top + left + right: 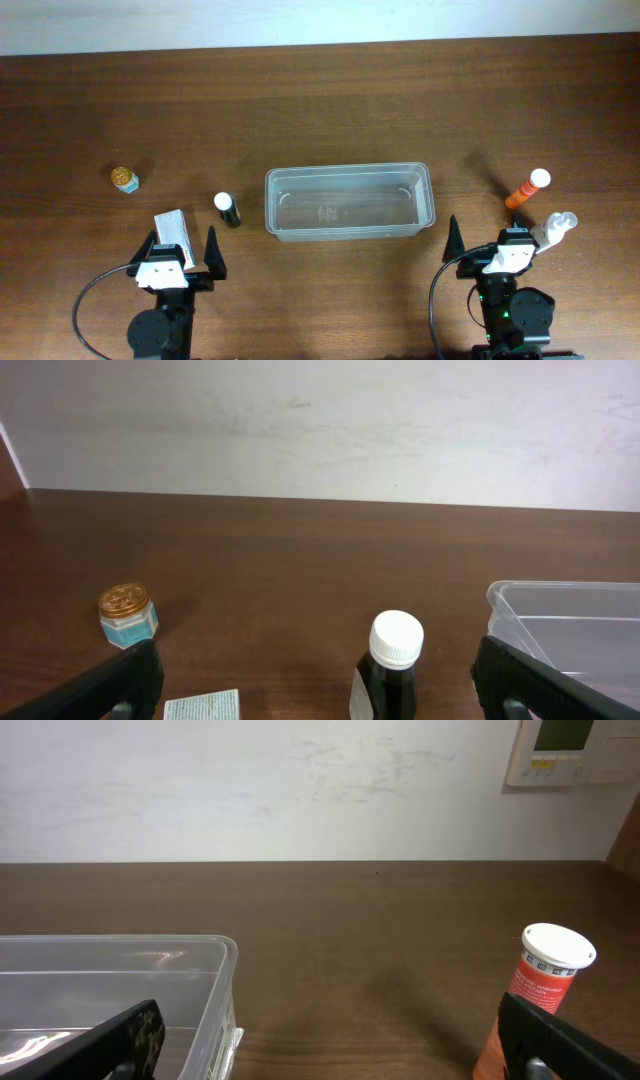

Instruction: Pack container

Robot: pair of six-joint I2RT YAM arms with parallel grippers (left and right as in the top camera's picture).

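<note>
The left gripper (180, 246) and right gripper (499, 240) are sitting wide open and empty. A packet (170, 228) and dark bottle (228, 209) are sitting just ahead of the left, an orange tube (527, 190) ahead-right of the right. The container (346, 234) is standing empty between them, likely so either arm can reach.

Table (320, 110), container (345, 170), jar (124, 179), dark bottle (228, 209), orange tube (527, 189)
</note>
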